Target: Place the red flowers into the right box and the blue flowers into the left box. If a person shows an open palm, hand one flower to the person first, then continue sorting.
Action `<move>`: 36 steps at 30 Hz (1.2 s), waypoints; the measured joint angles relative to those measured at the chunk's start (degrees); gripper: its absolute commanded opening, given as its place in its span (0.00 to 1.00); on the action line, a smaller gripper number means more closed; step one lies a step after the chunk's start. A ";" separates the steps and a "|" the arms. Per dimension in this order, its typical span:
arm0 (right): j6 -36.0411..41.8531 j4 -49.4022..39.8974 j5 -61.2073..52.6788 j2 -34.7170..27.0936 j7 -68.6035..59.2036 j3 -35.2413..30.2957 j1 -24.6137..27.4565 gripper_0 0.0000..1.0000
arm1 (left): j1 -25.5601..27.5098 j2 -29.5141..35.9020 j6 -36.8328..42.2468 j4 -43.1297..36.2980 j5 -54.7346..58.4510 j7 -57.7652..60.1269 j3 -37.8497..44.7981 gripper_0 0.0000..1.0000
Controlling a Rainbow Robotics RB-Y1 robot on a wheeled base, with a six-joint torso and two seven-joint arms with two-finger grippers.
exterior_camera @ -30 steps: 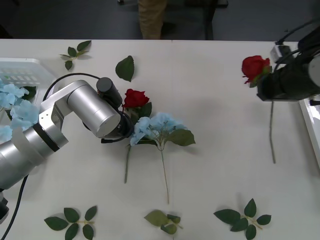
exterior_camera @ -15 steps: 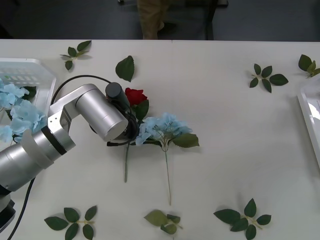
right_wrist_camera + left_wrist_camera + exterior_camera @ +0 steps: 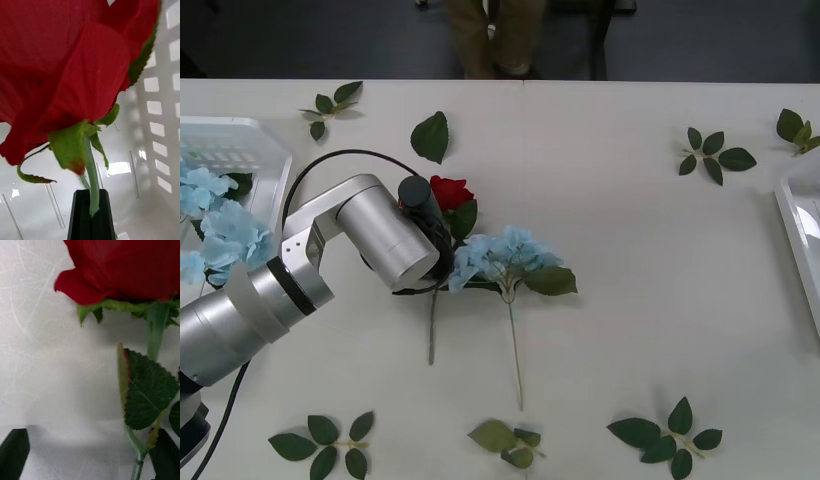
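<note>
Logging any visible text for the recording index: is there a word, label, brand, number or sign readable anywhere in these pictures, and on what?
None can be read.
The left arm, the left box, the right box and the table carry no print or label.
The right hand, shut on a red flower over the slotted box, bears no marking.
The left hand, open beside another red flower, bears none either.
</note>
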 measured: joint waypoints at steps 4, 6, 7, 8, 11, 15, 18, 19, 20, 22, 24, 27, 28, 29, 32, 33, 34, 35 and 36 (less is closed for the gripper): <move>-0.53 0.35 -0.28 0.85 0.01 0.00 0.21 0.37 | 0.00 0.00 -0.66 0.00 -0.72 0.00 -0.44 0.00; -0.79 0.35 -0.71 0.91 0.02 -0.01 0.21 0.55 | 0.00 0.00 -0.68 0.00 -0.75 0.00 -0.65 0.00; -0.83 0.35 -0.85 0.91 0.02 -0.02 0.21 0.64 | 0.00 0.00 -0.68 0.00 -0.75 0.00 -0.71 0.00; -0.83 0.35 -0.98 0.91 0.04 -0.06 0.21 0.70 | 0.00 0.00 -0.69 0.00 -0.75 0.00 -0.75 0.00; -0.47 0.22 -1.62 0.96 0.29 -0.64 0.21 0.92 | 0.00 0.00 -0.69 0.00 -0.75 0.00 -0.85 0.00; 5.80 -1.35 -2.34 0.99 2.60 -3.97 0.21 0.97 | 0.01 0.00 -0.70 0.01 -0.77 0.00 -0.86 0.00; 11.75 -3.55 -2.57 1.01 3.22 -9.06 0.22 0.99 | 0.20 0.04 -1.30 0.01 -0.98 0.00 -0.87 0.00; 13.97 -4.37 -2.60 1.01 3.22 -11.01 0.22 0.99 | 0.32 0.09 -1.66 0.01 -1.01 0.00 -0.87 0.00; 16.43 -5.23 -2.71 1.02 3.22 -13.27 0.23 0.99 | 0.47 0.23 -1.98 0.01 -1.02 0.00 -0.87 0.00; 21.05 -6.89 -2.90 1.04 3.24 -18.00 0.25 0.99 | 0.64 0.77 -2.26 0.01 -0.96 0.00 -0.87 0.00; 24.91 -8.49 -3.19 1.05 3.24 -22.30 0.25 0.99 | 0.66 1.73 -2.61 0.01 -0.51 0.00 -0.87 0.00; 30.77 -10.31 -5.35 1.05 3.25 -27.66 0.26 0.99 | 0.66 4.30 -3.99 -0.29 0.74 0.00 -0.87 0.00; 32.15 -10.55 -7.12 1.05 3.25 -28.97 0.26 0.99 | 0.66 5.48 -4.21 -0.88 1.08 -0.01 -0.87 0.00; 33.23 -10.63 -9.07 1.06 3.25 -29.93 0.26 0.99 | 0.66 6.79 -4.30 -1.76 1.48 -0.08 -0.82 0.00; 35.64 -10.89 -15.46 1.22 3.25 -31.17 0.21 0.99 | 0.66 10.78 -4.31 -5.82 6.23 -1.92 0.73 0.00; 36.02 -11.16 -16.27 1.54 3.26 -31.19 0.03 0.99 | 0.68 11.75 -4.18 -7.10 8.33 -4.05 2.08 0.00; 36.43 -11.51 -16.38 2.01 3.26 -31.19 -0.21 0.99 | 0.68 12.30 -3.92 -8.21 10.11 -6.57 3.74 0.00; 36.88 -12.06 -16.30 2.77 3.26 -31.19 -0.59 0.99 | 0.68 12.56 -3.19 -9.26 11.90 -10.27 6.00 0.00; 37.19 -13.03 -15.78 3.73 3.26 -31.18 -1.06 0.99 | 0.69 12.57 -1.96 -10.32 13.99 -14.84 8.79 0.00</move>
